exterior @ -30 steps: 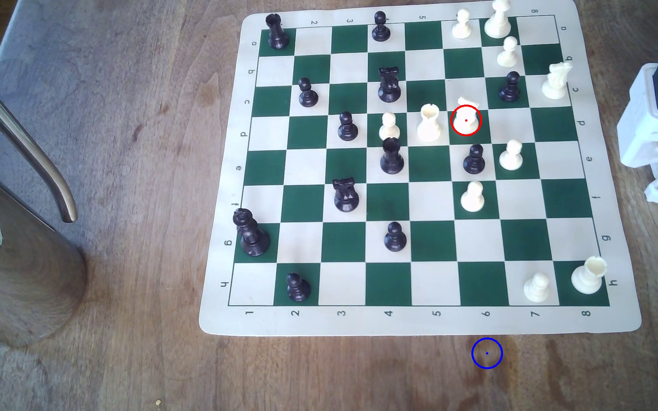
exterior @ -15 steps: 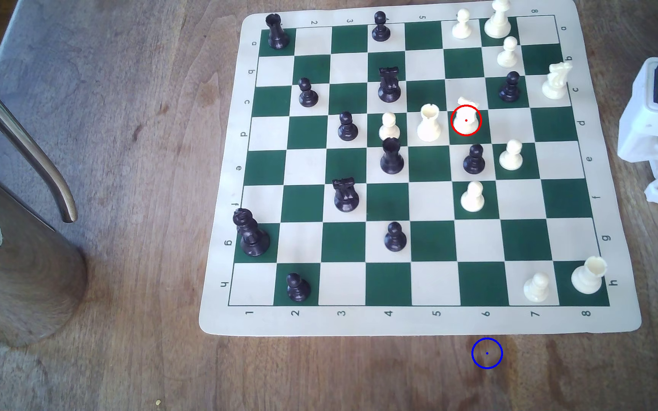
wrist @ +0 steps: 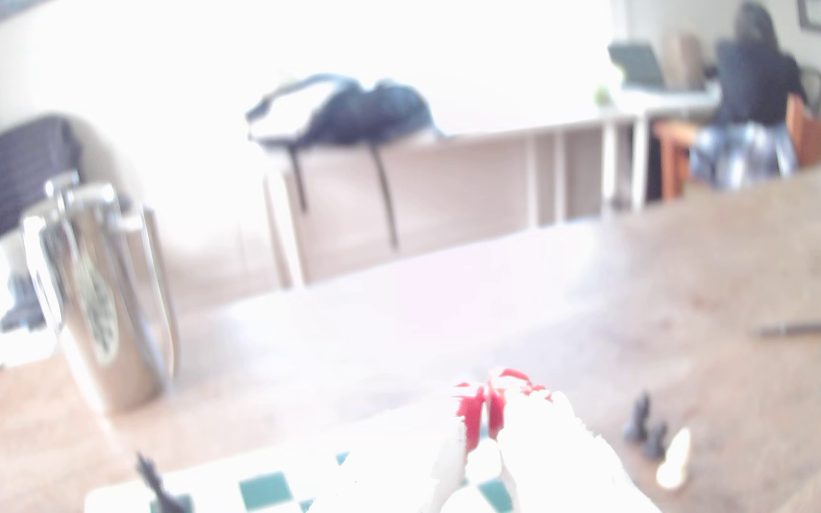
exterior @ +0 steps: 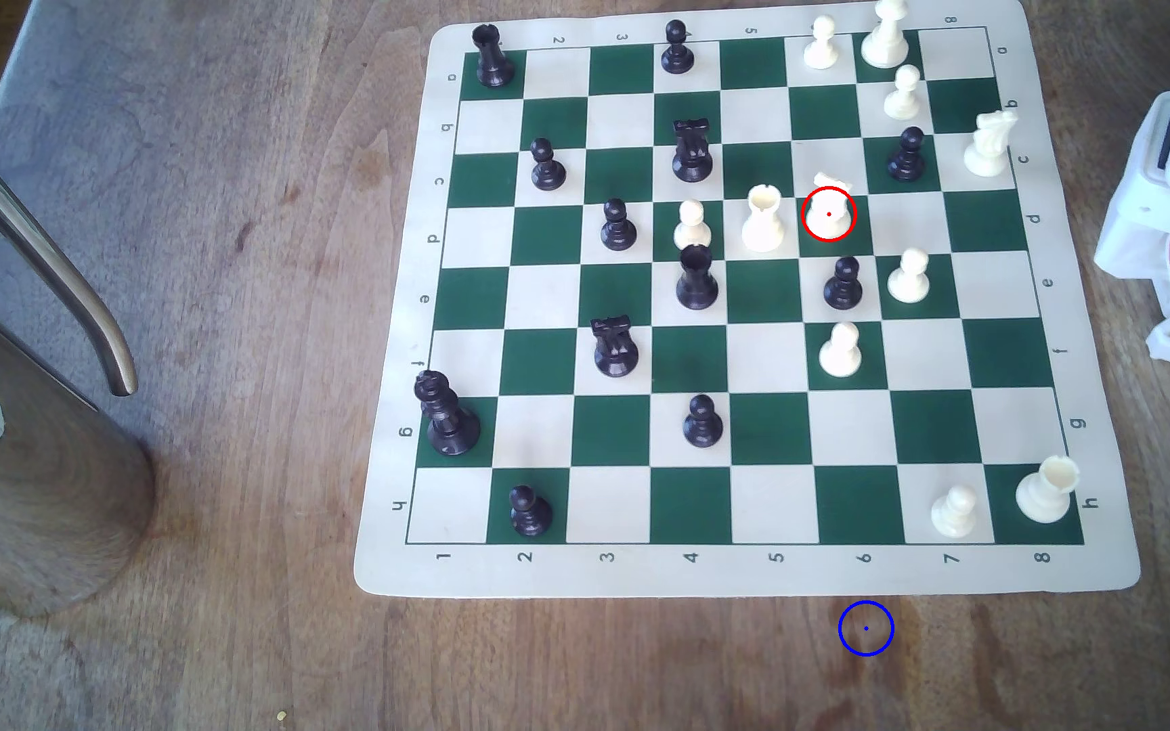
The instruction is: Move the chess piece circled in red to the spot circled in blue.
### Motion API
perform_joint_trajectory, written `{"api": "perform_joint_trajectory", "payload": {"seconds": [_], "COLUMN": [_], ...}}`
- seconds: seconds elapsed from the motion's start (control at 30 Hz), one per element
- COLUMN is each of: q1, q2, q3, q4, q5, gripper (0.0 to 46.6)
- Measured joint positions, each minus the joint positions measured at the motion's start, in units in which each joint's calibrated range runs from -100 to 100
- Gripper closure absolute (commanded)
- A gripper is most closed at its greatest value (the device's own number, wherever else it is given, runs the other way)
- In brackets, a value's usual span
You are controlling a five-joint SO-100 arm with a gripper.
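A cream rook [exterior: 762, 219] crowds the knight [exterior: 829, 211]; its opposite side lies open.

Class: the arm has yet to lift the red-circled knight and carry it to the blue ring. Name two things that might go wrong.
1. The cream rook stands right beside the knight, so descending fingers may topple it.
2. The way to the blue ring passes a black pawn and a cream pawn; a low carry might clip them.
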Motion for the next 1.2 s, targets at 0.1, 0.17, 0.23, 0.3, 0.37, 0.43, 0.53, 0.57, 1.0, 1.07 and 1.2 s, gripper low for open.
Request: {"api": "perform_joint_trajectory", "payload": {"seconds": [0.1, 0.17, 0.23, 0.3, 0.37, 0.43, 0.53, 0.57, 1.0, 1.07, 1.2], "q1": [0.52, 0.52, 0.44, -0.37, -0.96, -2.21, -3.91, -4.42, -5.83, -5.90, -5.90], "q2": [0.00, 0.00, 1.51, 5.53, 8.88, 13.32, 19.69, 24.13, 47.09, 48.51, 52.03], "q3": [0.00, 0.00, 0.00, 0.00, 0.00, 0.00, -0.54, -1.08, -1.45, -1.45, -1.45], "q4": [9.40, 15.38, 18.41, 21.51, 21.51, 20.72, 19.36, 18.33, 10.68, 9.88, 8.29], "q5": [-0.29, -0.34, -0.68, -1.66, -2.98, -4.59, -6.89, -8.30, -10.21, -10.21, -10.21], "gripper": [46.4, 46.4, 45.0, 43.4, 42.4, 41.4, 38.8, 37.9, 33.3, 33.1, 32.9]}}
